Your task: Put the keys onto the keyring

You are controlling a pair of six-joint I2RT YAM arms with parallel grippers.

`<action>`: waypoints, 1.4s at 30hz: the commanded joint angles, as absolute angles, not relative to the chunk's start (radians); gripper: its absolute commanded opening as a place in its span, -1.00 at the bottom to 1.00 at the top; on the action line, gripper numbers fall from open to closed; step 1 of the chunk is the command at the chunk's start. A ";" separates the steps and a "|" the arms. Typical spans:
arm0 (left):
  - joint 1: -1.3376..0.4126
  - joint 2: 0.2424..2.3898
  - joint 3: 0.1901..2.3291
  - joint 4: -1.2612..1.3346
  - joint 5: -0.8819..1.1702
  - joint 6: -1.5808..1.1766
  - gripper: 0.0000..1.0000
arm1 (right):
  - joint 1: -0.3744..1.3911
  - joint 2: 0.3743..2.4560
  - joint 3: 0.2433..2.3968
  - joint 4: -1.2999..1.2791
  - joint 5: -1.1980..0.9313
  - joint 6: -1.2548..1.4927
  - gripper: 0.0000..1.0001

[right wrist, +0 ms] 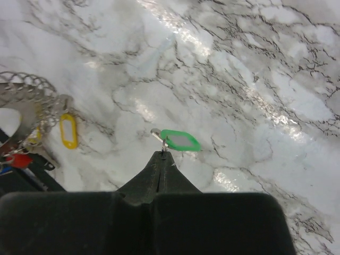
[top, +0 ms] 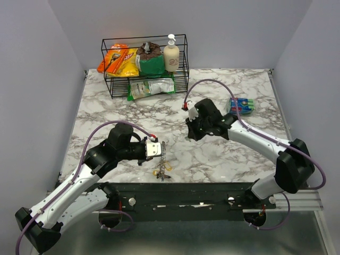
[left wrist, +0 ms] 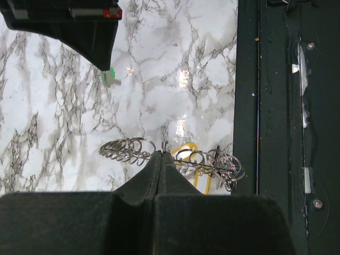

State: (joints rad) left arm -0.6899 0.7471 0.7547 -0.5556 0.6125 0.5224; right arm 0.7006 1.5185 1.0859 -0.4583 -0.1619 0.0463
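Left wrist: both grips closed, ring and key apart

The left gripper [left wrist: 161, 156] has its fingers pressed together on the rim of the keyring [left wrist: 127, 149], held on edge near the marble table's [right wrist: 255, 79] front edge, with a yellow key [right wrist: 69, 130] on it. The right gripper [right wrist: 162, 155] pinches the green key's [right wrist: 180, 141] metal loop, well apart from the keyring.

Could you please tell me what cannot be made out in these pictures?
- Top view: the green key at the right gripper is too small and faint to make out clearly.
- Left wrist view: the left gripper covers with its own fingers the spot where it pinches the keyring.
- Right wrist view: the left edge cuts off most of the keyring.
- Top view: packet labels in the wire basket are too small.
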 commanded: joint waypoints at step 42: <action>-0.696 0.729 0.779 -0.471 0.568 0.509 -1.00 | 0.848 1.342 1.181 -0.552 -0.756 -0.204 -0.99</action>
State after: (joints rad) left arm -0.6914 0.7498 0.7551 -0.5243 0.5896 0.5213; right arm 0.8131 1.3151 1.1282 -0.5339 -0.7311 -0.1883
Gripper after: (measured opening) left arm 0.009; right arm 0.012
